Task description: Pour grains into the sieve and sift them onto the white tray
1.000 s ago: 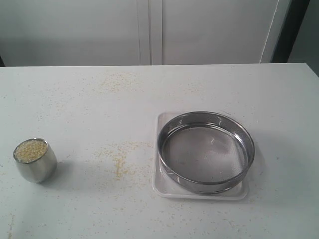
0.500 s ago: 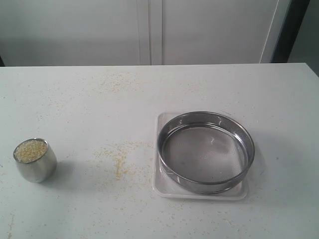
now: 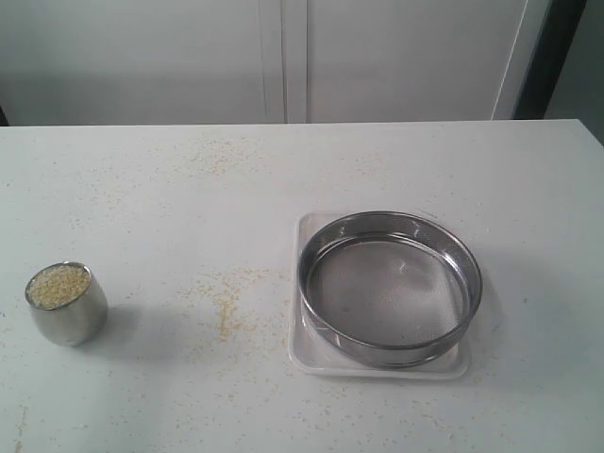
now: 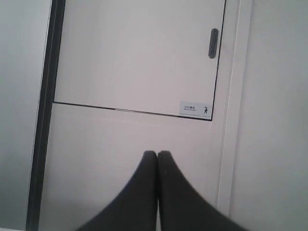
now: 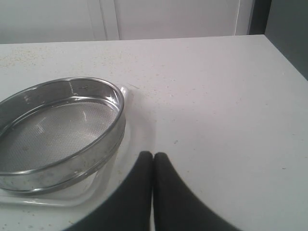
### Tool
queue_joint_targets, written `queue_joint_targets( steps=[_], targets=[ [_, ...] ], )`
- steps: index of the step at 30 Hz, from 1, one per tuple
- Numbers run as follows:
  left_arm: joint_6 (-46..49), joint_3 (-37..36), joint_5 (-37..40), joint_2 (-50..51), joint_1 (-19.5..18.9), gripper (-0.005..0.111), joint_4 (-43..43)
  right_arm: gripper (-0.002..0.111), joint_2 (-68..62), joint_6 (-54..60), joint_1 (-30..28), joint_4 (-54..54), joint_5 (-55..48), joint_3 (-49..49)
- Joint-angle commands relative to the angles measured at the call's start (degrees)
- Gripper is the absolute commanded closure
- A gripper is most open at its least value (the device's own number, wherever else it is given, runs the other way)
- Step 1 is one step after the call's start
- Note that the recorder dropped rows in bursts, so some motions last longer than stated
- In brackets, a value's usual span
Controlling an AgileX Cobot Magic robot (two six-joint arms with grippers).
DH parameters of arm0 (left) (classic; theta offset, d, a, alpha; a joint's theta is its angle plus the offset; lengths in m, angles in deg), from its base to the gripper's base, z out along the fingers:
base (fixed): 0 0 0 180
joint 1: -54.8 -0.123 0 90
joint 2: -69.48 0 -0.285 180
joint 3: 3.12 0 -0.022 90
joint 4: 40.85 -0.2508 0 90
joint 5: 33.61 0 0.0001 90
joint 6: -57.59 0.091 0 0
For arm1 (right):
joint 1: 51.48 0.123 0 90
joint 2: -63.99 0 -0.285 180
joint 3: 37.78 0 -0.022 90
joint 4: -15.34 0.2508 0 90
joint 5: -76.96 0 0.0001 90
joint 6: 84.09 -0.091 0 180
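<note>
The grains (image 3: pixel 58 285) are held in a steel cup (image 3: pixel 68 319) at 8 o'clock on the desk (image 3: pixel 142 189); the sieve (image 3: pixel 389 293) is seated on the white tray (image 3: pixel 377 367) at 4 o'clock. The jaws of the left gripper (image 4: pixel 157 155) and right gripper (image 5: pixel 153 156) are pressed together, empty.

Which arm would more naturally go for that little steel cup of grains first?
Probably the left: the cup of grains stands far left, that arm's side. The right gripper, shut, is near the sieve on the white tray. The left gripper, also shut, faces a cabinet.
</note>
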Motion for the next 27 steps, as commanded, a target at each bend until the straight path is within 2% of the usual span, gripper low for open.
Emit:
queue_joint_targets(
  steps=[1, 6, 9, 13, 20, 27],
  targets=[
    [0.63, 4.22, 1.20, 7.06, -0.18, 0.107, -0.72, 0.108, 0.34, 0.10, 0.29, -0.44, 0.13, 0.25],
    [0.63, 8.67, 1.22, 15.07, -0.18, 0.107, -2.53, 0.108, 0.34, 0.10, 0.29, -0.44, 0.13, 0.25],
    [0.40, 10.96, 0.10, 19.67, -0.18, 0.107, -11.19, 0.108, 0.34, 0.10, 0.29, -0.44, 0.13, 0.25],
    [-9.00, 13.47, -1.83, 24.94, -0.18, 0.107, -22.24, 0.108, 0.34, 0.10, 0.29, -0.44, 0.13, 0.25],
    [-20.08, 13.47, -13.00, 33.24, -0.18, 0.107, -31.98, 0.108, 0.34, 0.10, 0.29, -0.44, 0.13, 0.25],
    [-23.31, 13.35, -21.26, 39.99, -0.18, 0.107, -39.97, 0.108, 0.34, 0.10, 0.29, -0.44, 0.13, 0.25]
  ],
)
